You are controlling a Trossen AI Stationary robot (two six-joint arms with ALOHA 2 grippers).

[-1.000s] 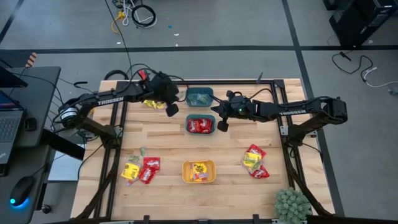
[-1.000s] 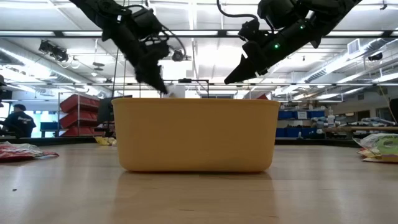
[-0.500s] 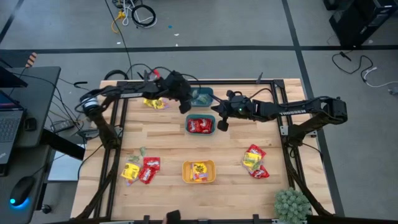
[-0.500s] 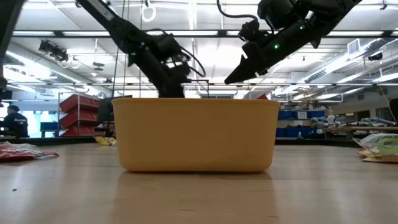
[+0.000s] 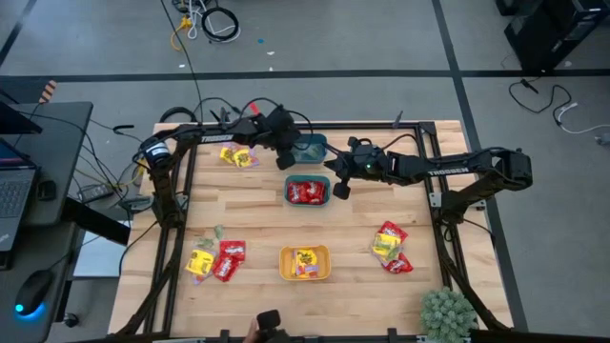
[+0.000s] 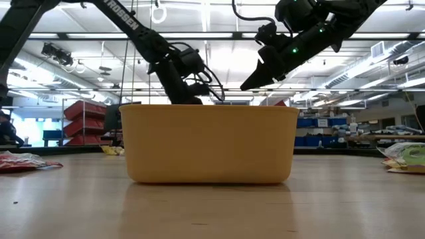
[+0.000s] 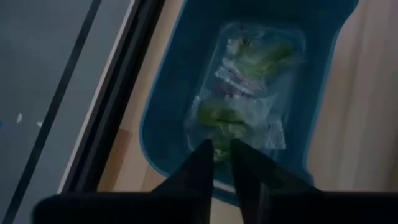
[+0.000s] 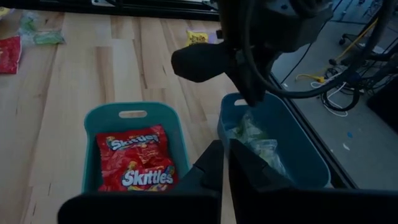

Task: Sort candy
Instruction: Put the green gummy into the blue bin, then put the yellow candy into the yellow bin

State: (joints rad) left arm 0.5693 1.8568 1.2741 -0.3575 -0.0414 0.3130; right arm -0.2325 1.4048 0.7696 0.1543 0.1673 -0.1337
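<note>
Left gripper (image 7: 222, 152) hangs over the far bin (image 5: 307, 149), fingers slightly parted around a green packet (image 7: 245, 93) lying inside. Right gripper (image 8: 225, 163) waits shut beside the red bin (image 5: 308, 191). Loose candy (image 5: 216, 259) remains at both table sides; sorting looks roughly half finished.

The table (image 5: 257, 214) is pale planked wood, smooth with a faint sheen, edged by a dark matt metal frame (image 5: 178, 205). On it, the blue bin (image 7: 323, 37) is smooth matt plastic holding clear, crinkled, glossy film packets (image 7: 252, 81). Beside that bin, the teal bin (image 8: 99, 121) is matt plastic too, with glossy red candy wrappers (image 8: 138, 163). The yellow bin (image 6: 209, 143) looks smooth, matt plastic.
</note>
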